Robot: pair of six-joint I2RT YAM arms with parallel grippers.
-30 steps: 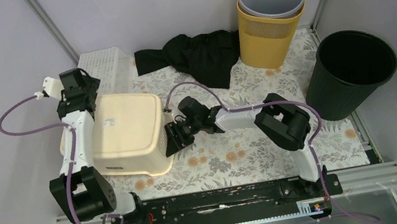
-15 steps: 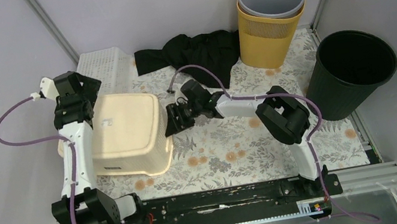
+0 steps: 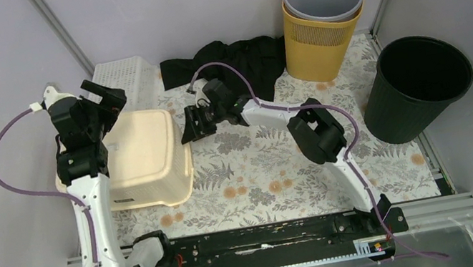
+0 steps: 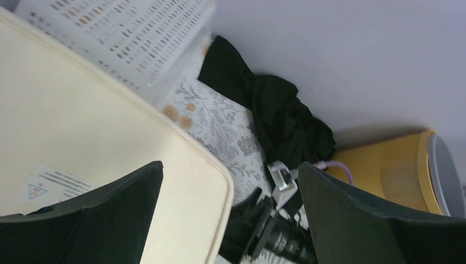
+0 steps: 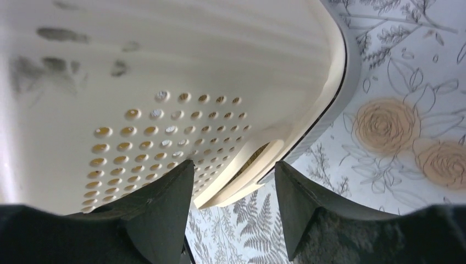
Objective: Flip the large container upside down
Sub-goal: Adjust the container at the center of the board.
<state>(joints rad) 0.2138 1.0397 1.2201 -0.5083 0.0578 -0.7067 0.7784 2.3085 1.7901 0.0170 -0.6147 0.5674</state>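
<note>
Cream container (image 3: 143,156) resting bottom-up, rim down, on the floral table cover (image 3: 283,169), at the left. Left gripper (image 3: 105,96) hangs above its far left corner, jaws spread fully, holding nothing. Right gripper (image 3: 190,125) sits just beside its far right corner, jaws about half apart, likewise empty. The turn looks done: best to draw both arms clear without nudging the perforated wall. A sticker (image 4: 52,184) with a warning triangle marks the base; its print is too small to read
</note>
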